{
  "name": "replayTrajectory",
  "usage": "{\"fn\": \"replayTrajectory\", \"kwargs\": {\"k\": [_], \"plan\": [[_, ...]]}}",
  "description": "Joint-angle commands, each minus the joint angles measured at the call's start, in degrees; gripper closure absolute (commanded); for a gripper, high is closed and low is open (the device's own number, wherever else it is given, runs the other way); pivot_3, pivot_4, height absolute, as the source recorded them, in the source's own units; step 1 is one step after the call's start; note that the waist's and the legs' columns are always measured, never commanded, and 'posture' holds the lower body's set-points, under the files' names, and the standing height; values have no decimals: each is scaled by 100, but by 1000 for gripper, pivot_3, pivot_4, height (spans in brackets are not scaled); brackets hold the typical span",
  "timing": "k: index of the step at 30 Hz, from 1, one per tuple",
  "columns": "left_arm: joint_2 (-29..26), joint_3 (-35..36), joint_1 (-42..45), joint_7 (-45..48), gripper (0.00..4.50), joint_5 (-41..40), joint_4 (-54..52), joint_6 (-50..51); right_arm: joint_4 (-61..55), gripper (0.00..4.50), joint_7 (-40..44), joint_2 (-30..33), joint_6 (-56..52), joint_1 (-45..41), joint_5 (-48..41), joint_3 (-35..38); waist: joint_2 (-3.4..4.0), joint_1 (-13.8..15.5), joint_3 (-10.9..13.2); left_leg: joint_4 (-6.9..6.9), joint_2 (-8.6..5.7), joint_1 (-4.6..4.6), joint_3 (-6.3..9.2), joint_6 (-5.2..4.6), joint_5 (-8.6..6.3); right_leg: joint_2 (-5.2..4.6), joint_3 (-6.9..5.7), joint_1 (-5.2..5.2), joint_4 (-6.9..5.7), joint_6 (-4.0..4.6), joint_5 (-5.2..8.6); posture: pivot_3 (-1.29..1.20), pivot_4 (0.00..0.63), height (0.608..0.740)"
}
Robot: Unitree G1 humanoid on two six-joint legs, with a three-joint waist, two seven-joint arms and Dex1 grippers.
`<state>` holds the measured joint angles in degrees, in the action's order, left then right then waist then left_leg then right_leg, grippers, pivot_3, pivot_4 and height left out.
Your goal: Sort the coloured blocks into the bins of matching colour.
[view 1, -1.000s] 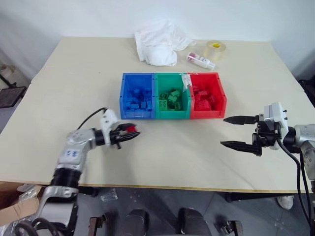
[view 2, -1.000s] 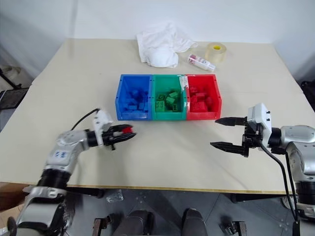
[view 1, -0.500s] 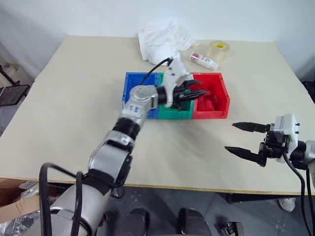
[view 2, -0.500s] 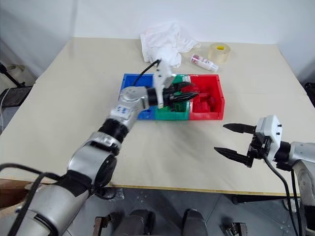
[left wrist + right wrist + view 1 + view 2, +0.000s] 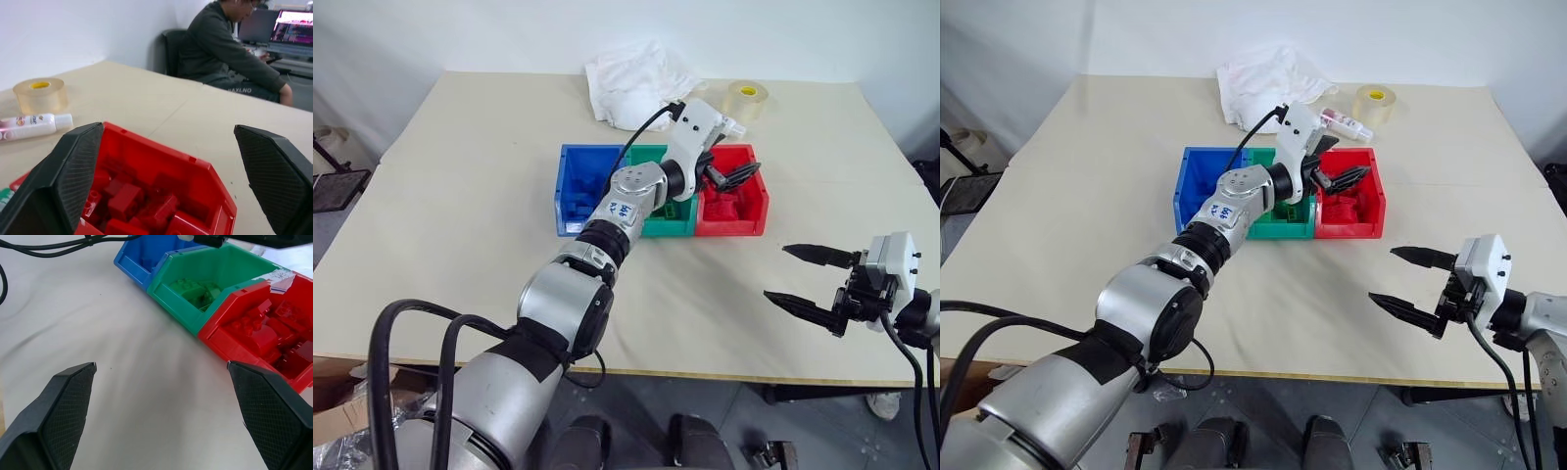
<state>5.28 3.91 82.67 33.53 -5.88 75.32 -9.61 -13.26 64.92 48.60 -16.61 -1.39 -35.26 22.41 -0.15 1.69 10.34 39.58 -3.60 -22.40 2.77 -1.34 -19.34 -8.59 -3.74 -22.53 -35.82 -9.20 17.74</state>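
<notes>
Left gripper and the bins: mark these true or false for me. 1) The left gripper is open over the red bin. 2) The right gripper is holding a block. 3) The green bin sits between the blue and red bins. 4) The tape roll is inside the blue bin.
1) True: the left gripper stands open above the red bin.
2) False: the right gripper is open and empty, above bare table.
3) True: the green bin is in the middle, the blue bin on its other side.
4) False: the tape roll stands on the table behind the bins.
</notes>
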Motion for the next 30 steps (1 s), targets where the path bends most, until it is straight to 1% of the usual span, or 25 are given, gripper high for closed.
{"fn": "replayTrajectory", "kwargs": {"k": [1, 2, 4, 5, 7, 10, 13, 16, 20, 22, 26, 30], "plan": [[-227, 249, 73, 507, 40, -182, -259, -146, -67, 0, 27, 25, -4, -145, -107, 15, 0, -13, 0, 0, 1, 0, 0, 0, 0, 0, 0, -1, 0, 0, 0, 0, 150, 740], [-337, 292, 22, 723, 40, -226, -327, -146, -43, 0, 54, 34, -14, -191, -107, -19, 0, -16, 0, -1, 1, 0, 0, 0, 0, 0, 0, -2, 0, 0, 0, 0, 150, 740], [-680, 386, -184, 1517, 40, -397, -584, 47, 72, 0, 142, 67, -26, -345, -86, -120, 2, -42, -1, -2, 3, 1, 0, 0, 0, 2, 0, -3, 0, 0, 0, 0, 150, 740], [-791, 392, -266, 1770, 40, -434, -693, 111, 116, 0, 177, 78, -31, -400, -78, -153, 3, -53, -2, -4, 6, 4, -3, 0, 0, 2, 1, -4, 0, 0, 0, 0, 150, 740], [-1151, 249, -589, 2202, 40, -384, -1150, 367, 275, 0, 280, 108, -19, -594, -35, -273, 6, -68, -3, -11, 11, 12, -8, 1, 0, 4, -1, -4, -2, 0, 0, 0, 150, 740], [-1800, 83, -1403, 2921, 40, -470, -2316, 804, 595, 0, 492, 165, 7, -990, 48, -509, 8, -103, -5, -12, 13, 17, -10, 1, 0, 4, -1, -3, -4, 1, 0, 0, 150, 740], [-2532, -3, -2379, 3359, 40, -573, -3619, 1330, 959, 0, 754, 240, 41, -1386, 154, -726, 9, -160, -5, -13, 27, 15, -3, 1, 0, 4, -1, -5, -4, 1, 0, 0, 150, 740], [-3298, 172, -3393, 3679, 40, -855, -4732, 1873, 1328, 0, 1019, 310, 96, -1752, 265, -913, 9, -185, -5, -12, 32, 12, 8, 1, 0, 2, -1, -4, -5, 1, 0, 0, 150, 740], [-4207, 621, -4726, 3761, 40, -1226, -5852, 2315, 1789, 0, 1379, 430, 208, -2110, 450, -1125, 9, -177, -5, -10, 36, 12, 21, 1, 0, -1, 0, -3, -5, 3, 0, 0, 150, 740], [-4534, 925, -5320, 3632, 40, -1322, -6204, 2361, 2023, 0, 1542, 484, 287, -2278, 560, -1219, 10, -163, -5, -6, 34, 11, 26, 1, -1, -3, 2, 1, -5, 3, 0, 0, 150, 740], [-4850, 1281, -5933, 3393, 40, -1458, -6451, 2497, 2414, 0, 1712, 491, 391, -2618, 713, -1351, 10, -119, -5, -2, 33, 10, 34, 1, -1, -5, 1, 6, -2, 5, 1, 0, 150, 740], [-4910, 1375, -6050, 3224, 40, -1565, -6489, 2505, 2656, 0, 1820, 437, 465, -2819, 839, -1444, 10, -99, -6, -2, 32, 11, 33, 2, -2, -5, 2, 5, -3, 5, 1, 0, 150, 740]]}}
